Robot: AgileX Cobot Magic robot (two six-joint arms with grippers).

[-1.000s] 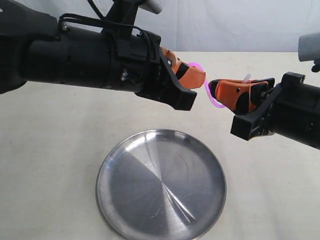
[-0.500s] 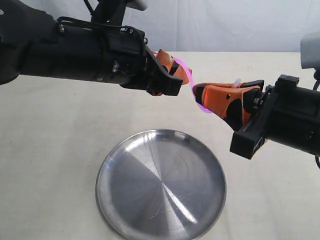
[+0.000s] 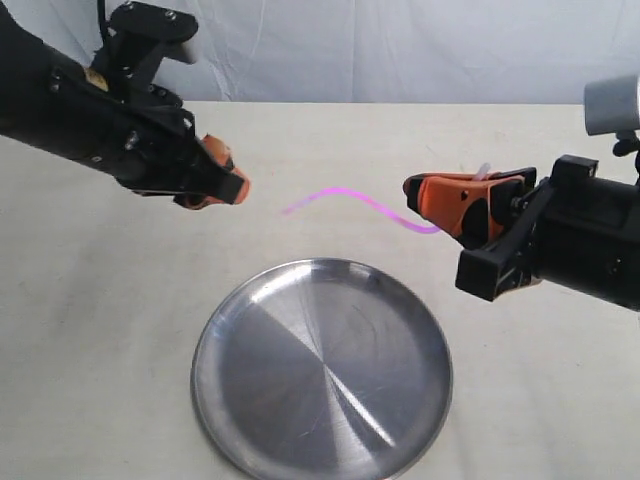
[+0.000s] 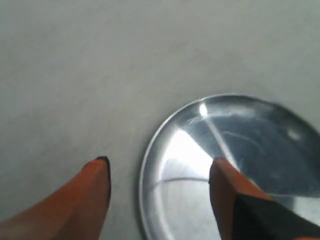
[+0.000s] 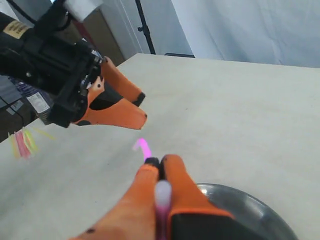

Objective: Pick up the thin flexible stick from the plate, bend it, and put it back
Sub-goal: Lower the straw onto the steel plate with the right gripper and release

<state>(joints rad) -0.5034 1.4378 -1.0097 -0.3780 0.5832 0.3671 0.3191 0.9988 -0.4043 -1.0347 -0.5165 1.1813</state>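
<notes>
The thin pink stick (image 3: pixel 350 202) hangs in the air above the far side of the silver plate (image 3: pixel 322 368), wavy along its length. My right gripper (image 3: pixel 412 192) is shut on one end of it; its whitish tip (image 5: pixel 162 192) pokes out behind the orange fingers (image 5: pixel 180 187), and the free end (image 5: pixel 141 146) sticks out ahead. My left gripper (image 3: pixel 232 185) is off to the left, apart from the stick, open and empty. In the left wrist view its fingertips (image 4: pixel 100 170) straddle the plate's rim (image 4: pixel 145 170).
A pale table (image 3: pixel 90 330) carries the plate near its front middle. A white backdrop (image 3: pixel 400 50) closes the far side. Beyond the table edge in the right wrist view stand a dark stand pole (image 5: pixel 144 25) and clutter (image 5: pixel 22 140).
My left gripper has let go of the stick and drawn back to the left. The stick, bent into a tight loop before, has sprung out into a long wave held only by the right gripper.
</notes>
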